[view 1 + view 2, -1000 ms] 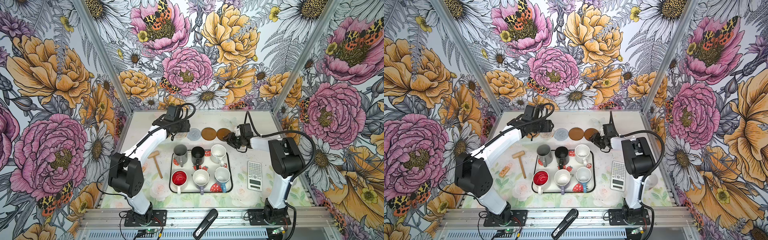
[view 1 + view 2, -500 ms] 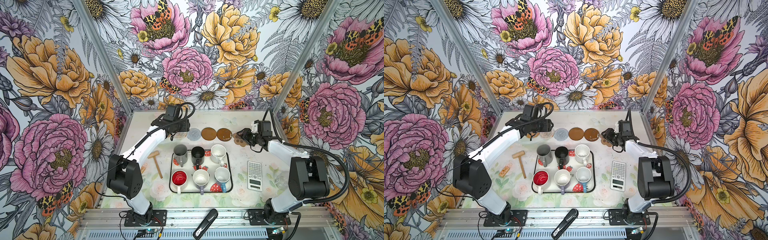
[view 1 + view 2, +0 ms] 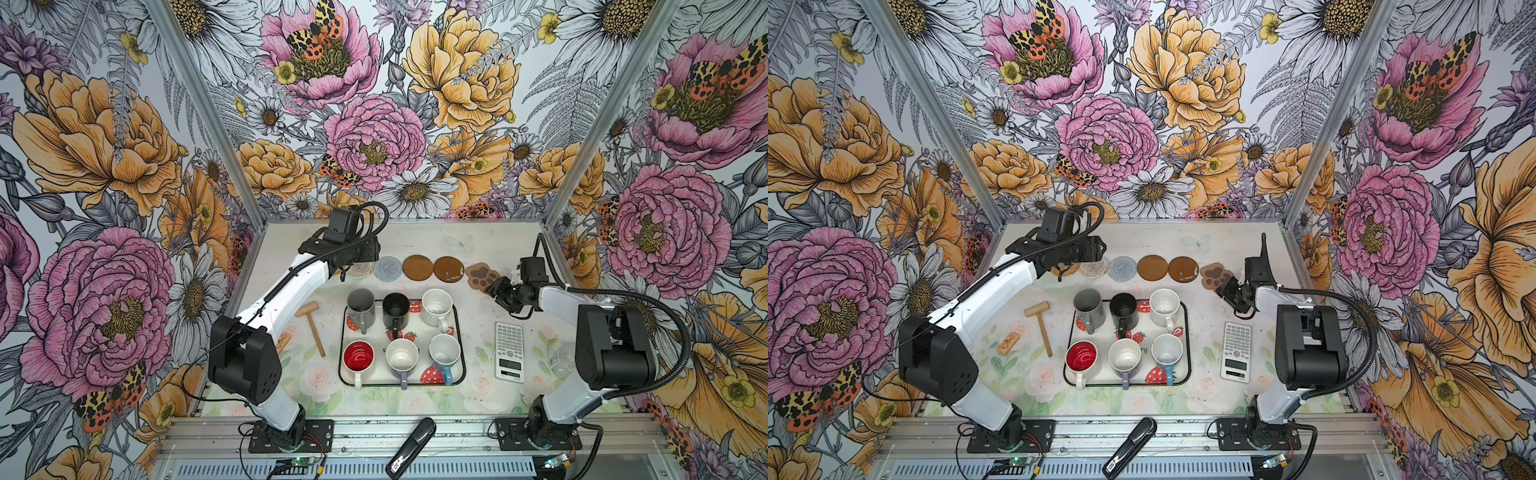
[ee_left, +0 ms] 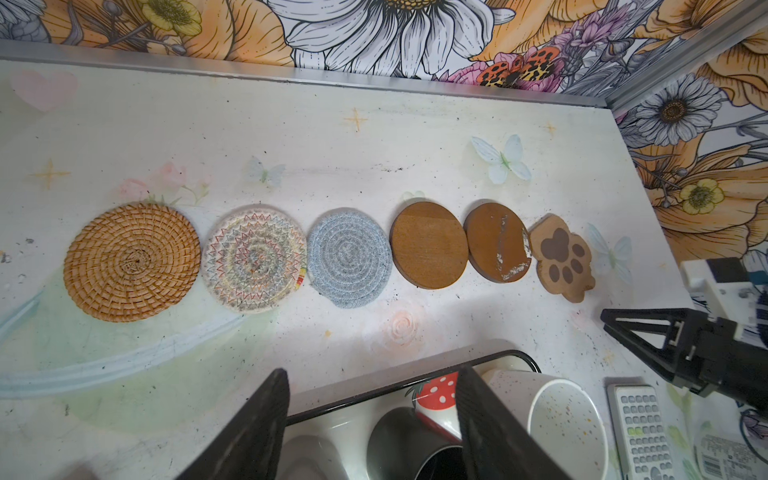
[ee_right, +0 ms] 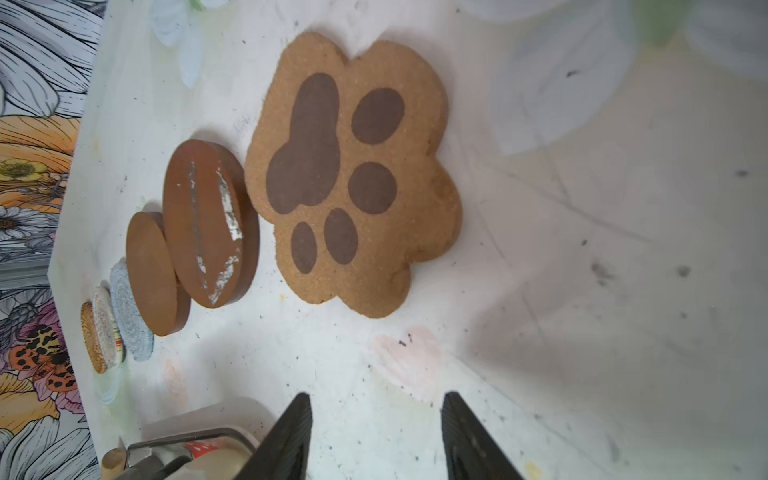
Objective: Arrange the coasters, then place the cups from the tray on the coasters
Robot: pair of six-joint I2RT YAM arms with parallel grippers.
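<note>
Six coasters lie in a row at the back: tan rattan (image 4: 132,262), cream crochet (image 4: 254,261), grey-blue (image 3: 387,268), two brown discs (image 3: 417,267) (image 3: 449,269) and a paw shape (image 3: 482,276). On the strawberry tray (image 3: 378,376) stand the cups: grey (image 3: 360,305), black (image 3: 395,307), speckled white (image 3: 436,305), red-inside (image 3: 358,358), lavender (image 3: 402,355), blue (image 3: 444,351). My left gripper (image 4: 374,370) hangs open and empty above the tray's far edge, over the grey and black cups. My right gripper (image 5: 378,395) is open and empty over bare table, just short of the paw coaster (image 5: 353,174).
A wooden mallet (image 3: 313,328) and a small wooden block (image 3: 284,338) lie left of the tray. A white calculator (image 3: 509,351) lies right of it, with a clear jar (image 3: 561,361) beyond. A black stapler-like object (image 3: 411,449) rests on the front rail.
My right arm swung to the right and its gripper drew back toward the front; the paw coaster now lies in plain view at the row's right end. The left arm has barely moved.
</note>
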